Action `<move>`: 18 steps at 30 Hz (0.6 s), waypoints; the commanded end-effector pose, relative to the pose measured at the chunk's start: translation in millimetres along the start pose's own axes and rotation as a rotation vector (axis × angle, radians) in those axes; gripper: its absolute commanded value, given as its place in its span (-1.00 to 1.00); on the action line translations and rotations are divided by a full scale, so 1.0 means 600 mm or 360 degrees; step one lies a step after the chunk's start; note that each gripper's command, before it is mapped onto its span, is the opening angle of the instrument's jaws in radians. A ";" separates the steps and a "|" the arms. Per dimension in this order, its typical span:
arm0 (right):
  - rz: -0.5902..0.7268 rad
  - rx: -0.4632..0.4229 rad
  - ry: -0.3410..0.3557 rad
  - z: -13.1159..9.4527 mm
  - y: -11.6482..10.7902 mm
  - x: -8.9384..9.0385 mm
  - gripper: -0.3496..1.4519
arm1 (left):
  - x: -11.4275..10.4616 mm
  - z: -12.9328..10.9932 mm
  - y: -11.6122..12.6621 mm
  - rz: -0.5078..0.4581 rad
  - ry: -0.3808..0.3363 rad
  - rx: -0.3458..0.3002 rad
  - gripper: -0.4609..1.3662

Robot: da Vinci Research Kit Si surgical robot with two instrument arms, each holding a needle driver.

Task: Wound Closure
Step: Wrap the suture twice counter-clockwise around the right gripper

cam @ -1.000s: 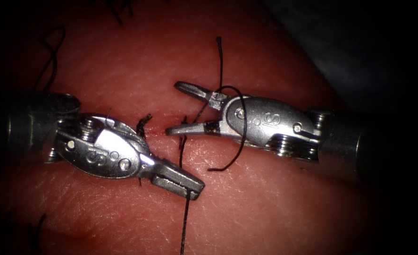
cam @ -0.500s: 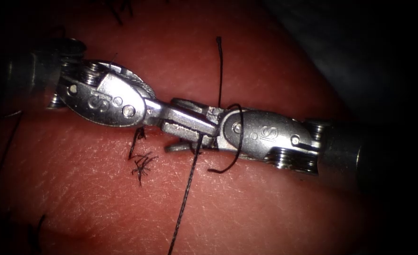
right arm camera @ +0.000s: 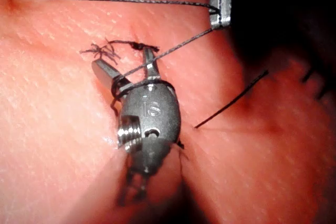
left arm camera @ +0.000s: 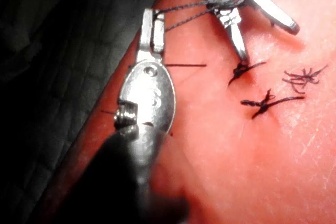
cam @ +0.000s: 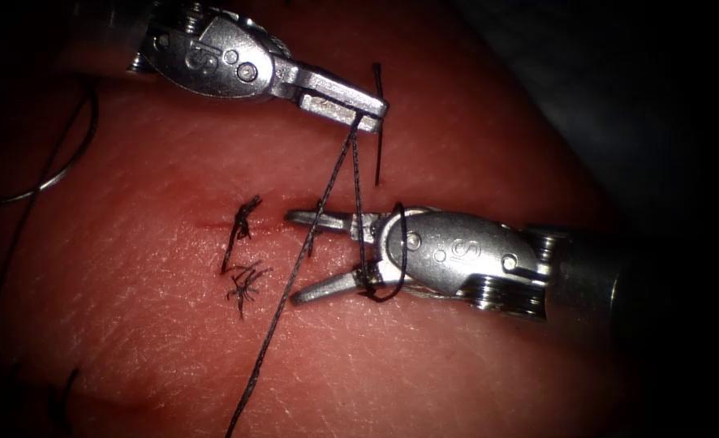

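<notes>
The left tool (cam: 369,105) is above the cut (cam: 213,224), its jaws shut on the dark thread (cam: 294,276). From there one strand runs down to the picture's lower edge. A second strand drops to the right tool (cam: 293,257), whose jaws stand open over the cut with nothing between them. A thread loop (cam: 398,243) wraps the base of those jaws, also seen as the loop (right arm camera: 142,85). In the left wrist view the left tool (left arm camera: 152,24) clamps the thread. A short free thread end (cam: 377,130) stands beside the left tool's tip. I cannot make out the needle for certain.
A tied knot (cam: 246,212) and a frayed tuft of cut ends (cam: 246,282) sit on the tissue (cam: 457,365) left of the right tool. A thin grey curve (cam: 51,174), needle or thread, lies at the far left. Dark cloth (cam: 619,81) borders the tissue at the upper right.
The left tool has risen from the lower left, across the right tool's jaws, to above the cut, carrying the thread. The thread now crosses the right tool's open jaws.
</notes>
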 end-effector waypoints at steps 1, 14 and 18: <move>0.0013 0.0021 0.0035 -0.0003 -0.0003 -0.0001 0.51 | -0.0010 -0.0005 0.0002 0.0001 0.0056 -0.0031 -0.88; 0.0192 0.0086 0.0469 -0.0021 -0.0007 -0.0003 0.35 | -0.0064 -0.0011 0.0051 0.0029 0.0208 -0.0118 -0.88; 0.0222 0.0101 0.0566 -0.0022 -0.0006 -0.0003 0.26 | -0.0068 -0.0010 0.0058 0.0028 0.0207 -0.0122 -0.88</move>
